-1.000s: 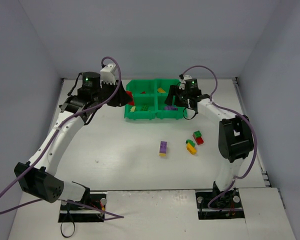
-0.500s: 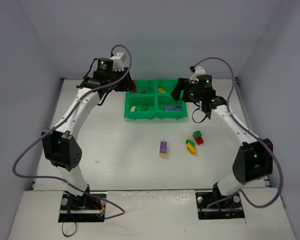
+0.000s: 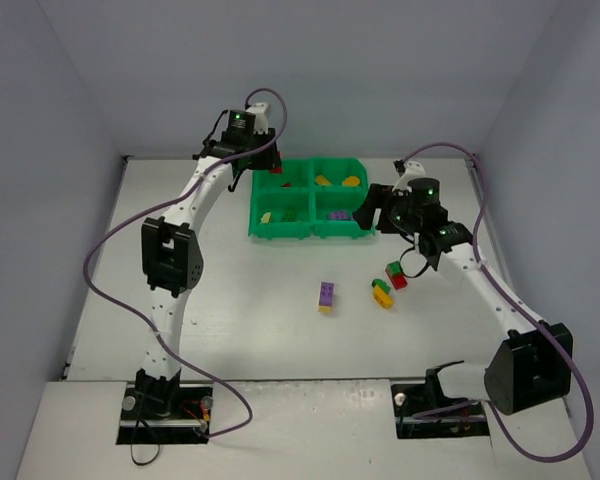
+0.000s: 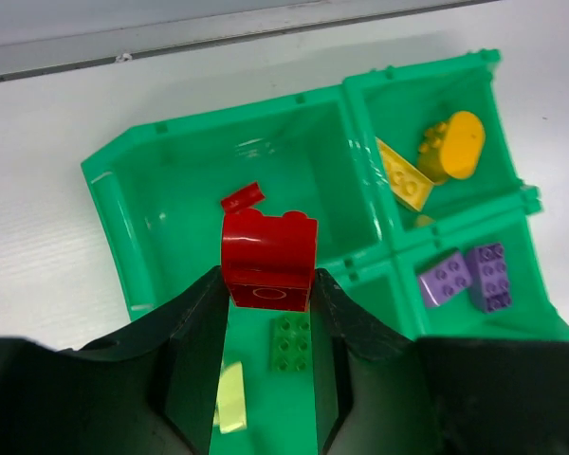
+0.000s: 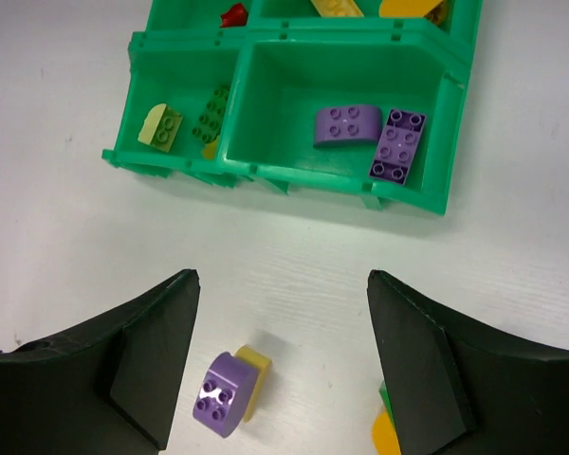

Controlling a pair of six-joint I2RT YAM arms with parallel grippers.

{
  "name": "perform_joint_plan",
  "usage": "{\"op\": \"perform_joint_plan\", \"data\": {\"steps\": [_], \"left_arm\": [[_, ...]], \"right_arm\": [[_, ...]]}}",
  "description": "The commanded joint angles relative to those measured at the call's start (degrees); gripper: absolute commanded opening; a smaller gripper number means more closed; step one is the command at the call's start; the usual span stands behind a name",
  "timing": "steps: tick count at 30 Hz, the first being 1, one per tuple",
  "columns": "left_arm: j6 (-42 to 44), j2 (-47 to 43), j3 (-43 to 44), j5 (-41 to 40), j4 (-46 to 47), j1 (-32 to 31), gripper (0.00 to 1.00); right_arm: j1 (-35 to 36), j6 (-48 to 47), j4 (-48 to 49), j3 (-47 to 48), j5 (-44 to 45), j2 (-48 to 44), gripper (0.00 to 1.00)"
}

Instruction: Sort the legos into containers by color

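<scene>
Lego brick, red, pinched between left fingers above green tray; right fingers apart, empty.

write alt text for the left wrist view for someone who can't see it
The left fingers grip a red lego brick over the green bin tray, at the edge of a compartment holding one small red piece. Other compartments hold yellow pieces, two purple bricks, and a green brick beside a lime piece.

Table carries green bin tray at rear; in front lie 3 brick clusters: purple-yellow stack, yellow-green pair, green-red pair.
</scene>
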Motion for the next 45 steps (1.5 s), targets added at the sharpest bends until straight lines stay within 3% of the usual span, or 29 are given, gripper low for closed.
{"op": "perform_joint_plan", "data": {"steps": [1, 3, 7, 12, 16, 19, 22, 29, 33, 36, 41, 45], "left_arm": [[1.2, 0.1, 5.6, -2.6, 4.2, 0.3, 0.23], [1.2, 1.7, 6.4, -2.8, 5.8, 0.4, 0.28], [1.5, 3.7, 8.5, -2.8, 6.2, 0.5, 0.51], [1.4, 3.0, 8.5, -2.2, 6.3, 0.7, 0.67], [0.1, 0.2, 8.4, -1.4, 4.7, 0.7, 0.68], [-1.5, -5.9, 4.7, 0.1, 4.0, 0.5, 0.68], [-2.4, -13.7, -2.3, 1.6, 2.2, 0.2, 0.69], [-4.3, -33.6, -24.0, 4.1, -1.0, -1.9, 0.75], [-6.2, -41.7, -36.2, 0.5, -3.7, -8.6, 0.76], [-9.3, -44.8, -40.1, -4.5, -6.6, -18.2, 0.76], [-15.5, -42.9, -44.1, -15.3, -9.8, -30.7, 0.81], [-18.8, -37.3, -43.8, -17.8, -11.6, -34.0, 0.81]], "right_arm": [[-0.2, 0.9, 1.2, 0.0, 0.1, -3.9, 0.68], [-0.2, 0.8, 0.1, -0.4, 0.2, -4.4, 0.68], [-0.2, 0.5, -1.8, -0.7, 0.4, -5.2, 0.68], [-0.2, 0.5, -3.5, -1.6, 1.4, -5.9, 0.68], [-0.2, 0.3, -5.3, -1.8, 3.8, -6.2, 0.65], [-0.2, 1.2, -7.9, -2.3, 7.0, -6.1, 0.52], [-0.2, 2.0, -10.3, -3.4, 10.9, -5.6, 0.47], [2.0, 2.7, -11.0, -5.9, 6.6, -3.7, 0.47], [5.4, 5.1, -10.3, -7.6, 9.0, -3.6, 0.49], [4.8, 8.4, -9.7, -9.5, 12.2, -4.4, 0.50], [3.5, 11.9, -9.8, -10.6, 16.6, -6.1, 0.53], [2.6, 12.6, -9.9, -10.8, 16.0, -6.8, 0.54]]}}
